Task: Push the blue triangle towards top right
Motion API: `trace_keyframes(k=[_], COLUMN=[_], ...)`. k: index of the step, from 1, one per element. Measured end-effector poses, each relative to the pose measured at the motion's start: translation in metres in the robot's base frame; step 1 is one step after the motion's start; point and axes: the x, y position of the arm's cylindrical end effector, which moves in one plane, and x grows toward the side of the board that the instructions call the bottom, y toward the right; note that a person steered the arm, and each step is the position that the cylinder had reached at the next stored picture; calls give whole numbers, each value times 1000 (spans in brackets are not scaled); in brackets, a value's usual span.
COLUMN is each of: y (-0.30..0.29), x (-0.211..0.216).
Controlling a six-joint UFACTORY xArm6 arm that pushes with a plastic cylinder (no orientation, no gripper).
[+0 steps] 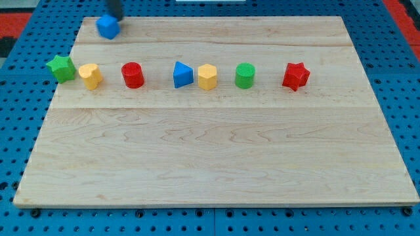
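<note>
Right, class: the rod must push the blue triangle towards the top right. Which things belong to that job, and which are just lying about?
Job: blue triangle; my tip, far off at the view's top left, beside the blue cube.

Lying about: blue cube, green star, yellow blocks, red cylinder, green cylinder, red star.

I see the blue triangle point(182, 75) lying flat on the counter point(216, 157), close to the yellow hexagon block point(207, 77) on its right.

Blue cube point(107, 27) at top left; red cylinder point(132, 75), green cylinder point(245, 75), red star point(295, 76) in a row
</note>
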Motion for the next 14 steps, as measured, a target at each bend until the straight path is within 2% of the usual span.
trace_keyframes(k=[1, 2, 3, 4, 5, 6, 7, 8, 11, 12, 13, 14], y=[-50, 13, 120, 174, 174, 247, 215, 252, 289, 358, 347, 316], x=[17, 46, 49, 40, 39, 16, 0, 0, 2, 33, 30, 1])
